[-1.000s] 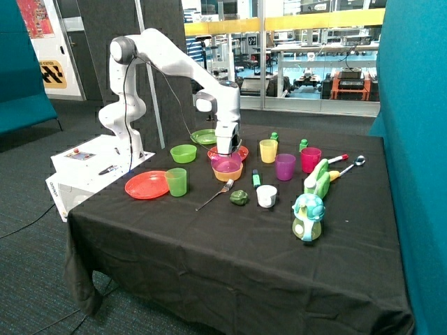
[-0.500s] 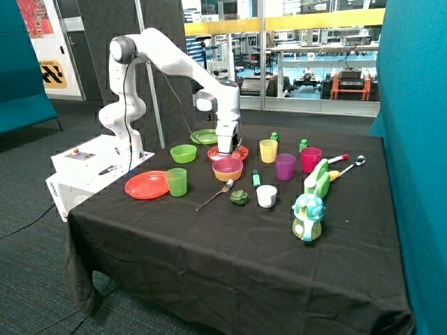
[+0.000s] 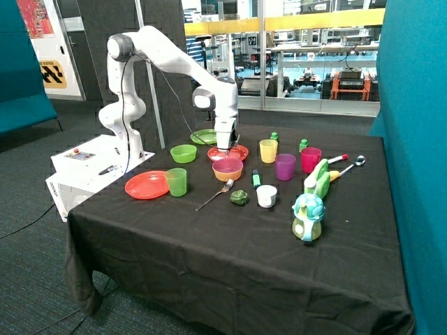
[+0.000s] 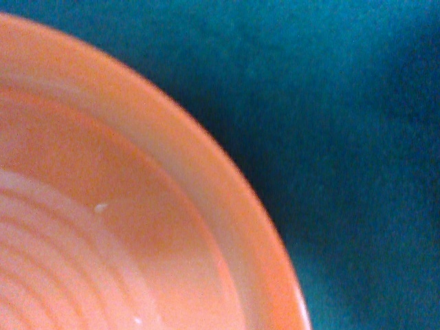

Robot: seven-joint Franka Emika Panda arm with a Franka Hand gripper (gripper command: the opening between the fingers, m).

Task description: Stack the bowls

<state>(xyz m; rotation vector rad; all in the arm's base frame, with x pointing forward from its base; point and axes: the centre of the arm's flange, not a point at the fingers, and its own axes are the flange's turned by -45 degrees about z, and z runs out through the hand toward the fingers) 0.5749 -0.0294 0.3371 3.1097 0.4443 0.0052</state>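
Observation:
The purple bowl (image 3: 228, 165) sits nested in the yellow bowl (image 3: 228, 175) near the middle of the black table. The light green bowl (image 3: 183, 153) stands alone beside them, toward the robot's base. My gripper (image 3: 224, 147) hangs just behind and a little above the nested pair, over a red plate (image 3: 241, 151), and holds nothing that I can see. The wrist view shows only that red plate's rim (image 4: 103, 227) and the dark cloth (image 4: 344, 137) from close up.
A green plate (image 3: 202, 136) lies at the back, and a second red plate (image 3: 145, 185) with a green cup (image 3: 177, 181) at the front. Yellow (image 3: 268, 151), purple (image 3: 285, 167) and pink (image 3: 311, 160) cups stand beside the stack. A fork (image 3: 215, 195), a white cup (image 3: 267, 196) and toys (image 3: 309, 216) lie nearer the front.
My gripper was already over the red plate, just behind the purple bowl in the yellow bowl; it has hardly moved since, leaving the purple bowl nested there.

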